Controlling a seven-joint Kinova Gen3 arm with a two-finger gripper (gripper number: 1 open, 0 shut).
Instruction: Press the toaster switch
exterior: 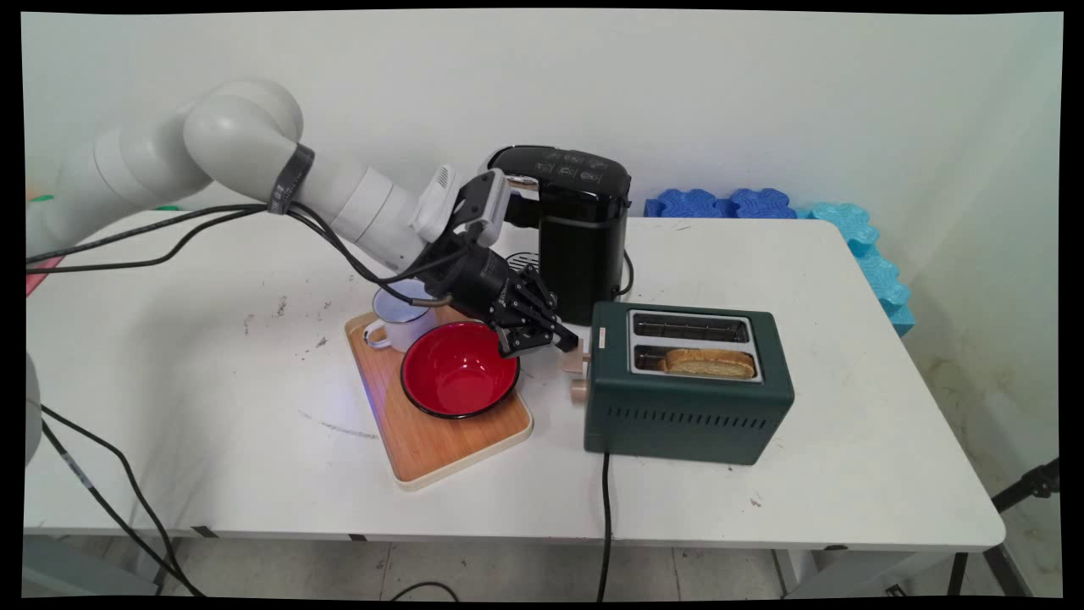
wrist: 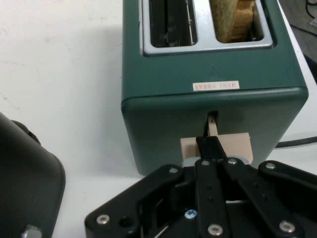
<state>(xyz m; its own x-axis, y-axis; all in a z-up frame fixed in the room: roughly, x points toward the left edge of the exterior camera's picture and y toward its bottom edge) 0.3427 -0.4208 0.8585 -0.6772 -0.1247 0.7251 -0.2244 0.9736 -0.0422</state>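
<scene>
White wall stands behind a white table (exterior: 762,474), with blue foam pieces (exterior: 762,203) along its far right edge. At the table's middle sits a dark green toaster (exterior: 686,407), one slice of toast (exterior: 710,363) in its near slot, the far slot bare; its cord runs off the near edge. The gripper (exterior: 550,341) reaches in from the left, its fingers brought together and pressing on the toaster's beige lever (wrist: 223,146) at the left end face; a beige knob (exterior: 578,390) sits below that lever. Just left of the toaster a wooden tray (exterior: 440,449) carries a red bowl (exterior: 457,373) and, farther back, a white mug (exterior: 398,326). Behind the toaster stands a black coffee machine (exterior: 584,229).
</scene>
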